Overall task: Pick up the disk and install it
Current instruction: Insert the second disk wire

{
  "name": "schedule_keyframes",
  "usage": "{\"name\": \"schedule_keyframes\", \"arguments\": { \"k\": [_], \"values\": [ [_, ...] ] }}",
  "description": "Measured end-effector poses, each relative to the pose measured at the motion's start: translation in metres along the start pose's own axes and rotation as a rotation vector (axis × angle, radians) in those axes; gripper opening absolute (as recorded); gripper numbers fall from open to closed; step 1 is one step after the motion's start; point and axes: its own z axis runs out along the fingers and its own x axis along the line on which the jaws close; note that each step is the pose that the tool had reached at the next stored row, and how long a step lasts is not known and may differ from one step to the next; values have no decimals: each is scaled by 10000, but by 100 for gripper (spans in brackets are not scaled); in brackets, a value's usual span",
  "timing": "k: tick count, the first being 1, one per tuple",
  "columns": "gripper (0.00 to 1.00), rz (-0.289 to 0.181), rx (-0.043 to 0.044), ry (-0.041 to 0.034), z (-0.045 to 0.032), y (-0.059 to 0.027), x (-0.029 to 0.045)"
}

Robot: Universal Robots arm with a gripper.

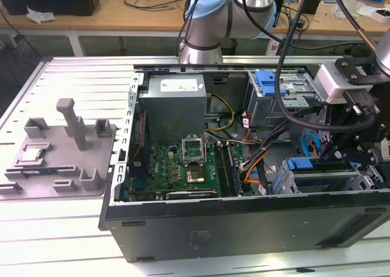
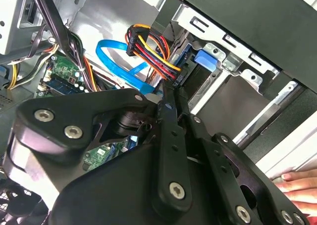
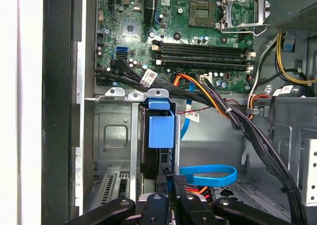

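So the end effector (image 3: pixel 168 195) is down inside the open computer case (image 1: pixel 244 225), right at the drive cage (image 3: pixel 116 136) near the front, with its fingers pinched in narrow on the edge of the disk (image 3: pixel 151 158). The disk sits upright in that bay, its blue carrier tab (image 3: pixel 161 128) sticking out toward the motherboard (image 3: pixel 198 31). There's a hand (image 2: pixel 299 185) resting by the case too.

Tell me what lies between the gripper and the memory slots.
In the first wrist view: a blue plastic piece on the drive cage and a black cable bundle.
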Motion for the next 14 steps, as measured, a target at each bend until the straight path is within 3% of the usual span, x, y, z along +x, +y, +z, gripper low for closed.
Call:
{"name": "schedule_keyframes", "arguments": {
  "k": [3, 4, 5, 10, 14],
  "values": [
    [17, 0, 1, -7, -1, 0, -1],
    [24, 0, 1, -10, -7, 0, -1],
    [24, -1, 1, -12, -22, -1, -3],
    [24, 0, 0, -1, -187, -4, -21],
    [24, 0, 0, -1, -263, -5, -30]
  ]
}}
